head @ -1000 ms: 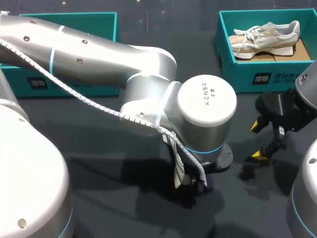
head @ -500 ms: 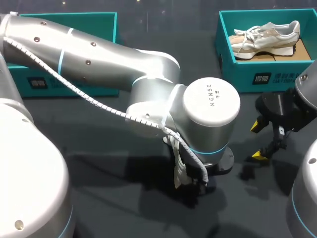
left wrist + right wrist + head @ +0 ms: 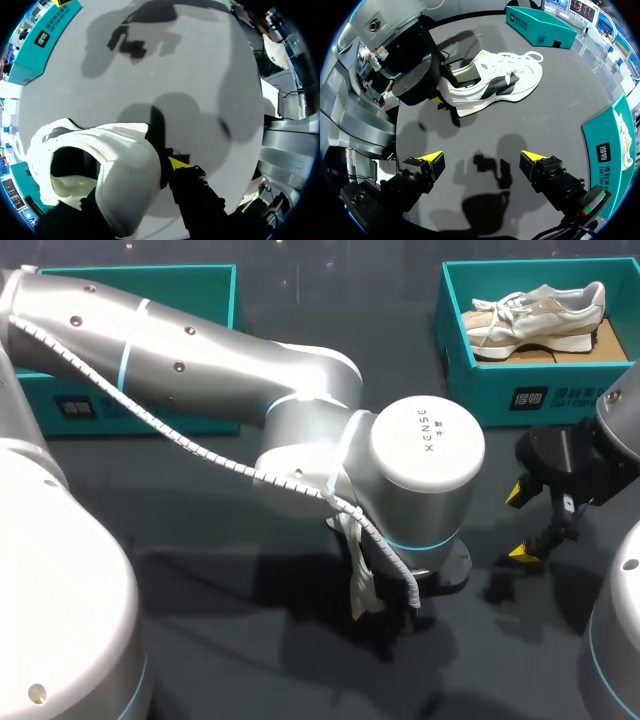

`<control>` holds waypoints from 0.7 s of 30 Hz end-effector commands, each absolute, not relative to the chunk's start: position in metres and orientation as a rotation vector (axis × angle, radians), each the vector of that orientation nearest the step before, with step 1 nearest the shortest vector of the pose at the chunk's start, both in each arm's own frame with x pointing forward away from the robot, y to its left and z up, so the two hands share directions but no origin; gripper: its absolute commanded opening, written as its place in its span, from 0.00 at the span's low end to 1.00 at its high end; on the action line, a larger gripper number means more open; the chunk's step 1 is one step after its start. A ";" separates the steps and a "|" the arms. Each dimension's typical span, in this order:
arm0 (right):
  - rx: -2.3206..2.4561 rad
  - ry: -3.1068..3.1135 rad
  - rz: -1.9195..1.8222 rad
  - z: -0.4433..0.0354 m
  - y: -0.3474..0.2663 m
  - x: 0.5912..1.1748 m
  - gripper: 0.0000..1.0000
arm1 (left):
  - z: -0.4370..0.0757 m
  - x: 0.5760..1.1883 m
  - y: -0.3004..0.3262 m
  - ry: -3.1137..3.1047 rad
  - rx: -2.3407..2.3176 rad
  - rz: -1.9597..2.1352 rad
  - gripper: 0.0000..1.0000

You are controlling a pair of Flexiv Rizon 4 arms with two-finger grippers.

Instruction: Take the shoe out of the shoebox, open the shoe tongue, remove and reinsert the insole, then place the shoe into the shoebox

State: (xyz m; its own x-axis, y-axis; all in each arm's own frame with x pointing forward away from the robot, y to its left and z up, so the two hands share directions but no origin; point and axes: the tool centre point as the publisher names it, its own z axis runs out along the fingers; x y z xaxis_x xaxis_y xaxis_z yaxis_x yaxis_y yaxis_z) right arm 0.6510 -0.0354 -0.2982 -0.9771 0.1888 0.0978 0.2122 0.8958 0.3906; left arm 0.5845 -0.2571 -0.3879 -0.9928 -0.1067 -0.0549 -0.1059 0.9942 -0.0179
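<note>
The left gripper clamps the heel of the white shoe — toe pointing away from it. The right gripper hangs spread wide over bare table — the shoebox edge is near one finger.

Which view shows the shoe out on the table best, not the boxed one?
The right wrist view: the shoe shows almost whole, side on, laces included. The left wrist view shows only its heel opening close up; the head view hides nearly all of it under the left arm.
</note>
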 end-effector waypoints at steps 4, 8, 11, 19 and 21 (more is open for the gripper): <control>-0.319 -3.006 -0.627 -0.299 -0.035 0.649 1.00 | -0.385 0.587 -0.255 3.110 -0.139 -0.032 0.00; -0.319 -3.006 -0.627 -0.299 -0.035 0.649 1.00 | -0.380 0.587 -0.254 3.118 -0.119 -0.034 0.00; -0.319 -3.006 -0.627 -0.299 -0.035 0.649 1.00 | -0.373 0.589 -0.252 3.123 -0.087 -0.043 0.00; -0.319 -3.006 -0.627 -0.299 -0.035 0.649 1.00 | -0.334 0.599 -0.245 3.100 0.056 -0.077 0.00; -0.319 -3.006 -0.627 -0.299 -0.035 0.649 1.00 | -0.321 0.603 -0.241 3.079 0.081 -0.076 0.00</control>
